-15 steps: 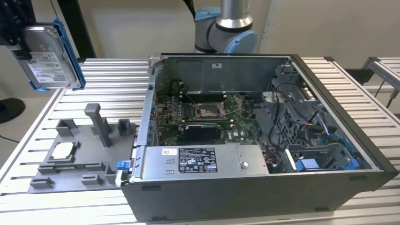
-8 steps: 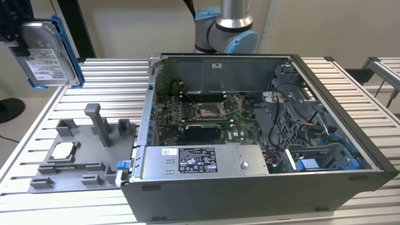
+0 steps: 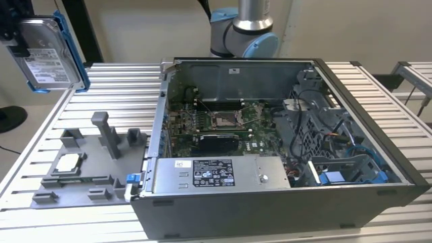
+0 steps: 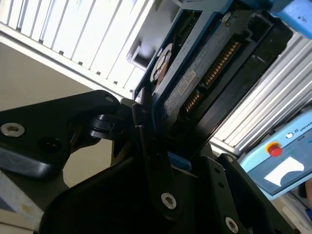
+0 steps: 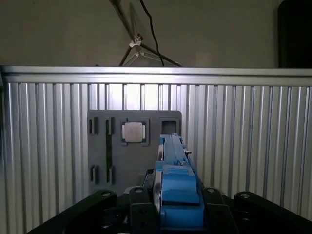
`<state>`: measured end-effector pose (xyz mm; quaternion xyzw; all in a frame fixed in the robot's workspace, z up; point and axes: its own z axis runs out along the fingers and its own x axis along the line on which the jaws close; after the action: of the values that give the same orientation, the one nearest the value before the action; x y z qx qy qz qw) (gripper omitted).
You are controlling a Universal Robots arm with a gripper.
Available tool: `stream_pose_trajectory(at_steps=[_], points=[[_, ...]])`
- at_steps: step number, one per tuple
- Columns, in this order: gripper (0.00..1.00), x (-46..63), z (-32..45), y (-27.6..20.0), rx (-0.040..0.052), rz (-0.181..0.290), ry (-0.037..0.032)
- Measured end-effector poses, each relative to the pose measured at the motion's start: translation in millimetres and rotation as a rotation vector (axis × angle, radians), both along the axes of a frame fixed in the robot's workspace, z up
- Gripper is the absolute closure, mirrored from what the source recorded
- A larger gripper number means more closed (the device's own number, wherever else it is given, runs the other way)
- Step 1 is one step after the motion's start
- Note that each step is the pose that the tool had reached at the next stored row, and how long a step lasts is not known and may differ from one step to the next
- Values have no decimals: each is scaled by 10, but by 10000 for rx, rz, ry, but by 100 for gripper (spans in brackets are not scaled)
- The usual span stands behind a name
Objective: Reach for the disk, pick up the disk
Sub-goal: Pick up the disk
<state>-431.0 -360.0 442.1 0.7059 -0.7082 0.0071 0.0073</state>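
Observation:
The disk point(image 3: 47, 53), a silver-grey hard drive with a white label and blue rails, hangs high above the slatted table at the exterior view's far left. My gripper point(image 3: 15, 31) is shut on its upper end. In the first wrist view the disk point(image 5: 174, 180) shows edge-on, its blue rail running away from the camera between the black fingers point(image 5: 142, 207). In the second wrist view the disk point(image 4: 195, 83) shows its connector side, clamped by the gripper point(image 4: 168, 146).
An open computer case point(image 3: 270, 212) stands on the table at the exterior view's right. A grey fixture plate point(image 3: 94, 162) with upright posts lies directly below the disk and holds a small square chip point(image 3: 68, 163). A blue control pendant point(image 4: 282, 161) lies off to one side.

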Motion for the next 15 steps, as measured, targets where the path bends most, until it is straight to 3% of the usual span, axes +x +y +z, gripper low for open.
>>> stream_pose_trajectory(at_steps=[8, 15], points=[[100, 0, 100, 0, -9, 0, 0], [100, 0, 264, 0, -15, 1, -1]])
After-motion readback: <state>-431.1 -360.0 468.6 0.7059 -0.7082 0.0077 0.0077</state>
